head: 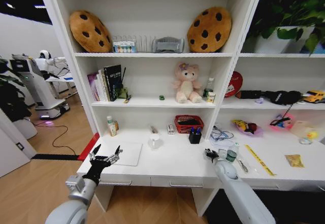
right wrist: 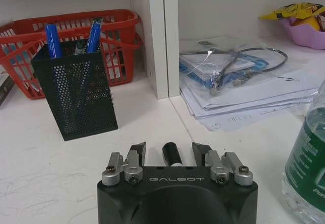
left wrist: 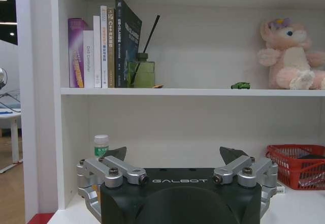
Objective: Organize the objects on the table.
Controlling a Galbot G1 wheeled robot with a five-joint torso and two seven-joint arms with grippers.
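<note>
My right gripper [head: 209, 154] [right wrist: 170, 150] rests low over the white table [head: 177, 165], its jaws half open around a short black pen [right wrist: 171, 155]. A little ahead of it stands a black mesh pen holder [right wrist: 81, 97] [head: 194, 136] with blue pens [right wrist: 52, 33] inside. My left gripper [head: 105, 154] [left wrist: 172, 155] hovers open and holding nothing at the table's left front edge, beside the slim silver laptop [head: 126, 153]. A yellow ruler [head: 260, 160] lies right of the right gripper. A tiny green item [head: 161, 97] [left wrist: 240, 86] sits on the shelf above.
A green-labelled water bottle [head: 232, 153] [right wrist: 307, 168] stands close beside the right gripper. A red basket [head: 189, 122] [right wrist: 117, 21] is behind the pen holder. Papers with a bagged cable [right wrist: 238, 76] lie past the shelf upright [right wrist: 162, 36]. A small white-capped bottle [left wrist: 101, 145] stands at the back left.
</note>
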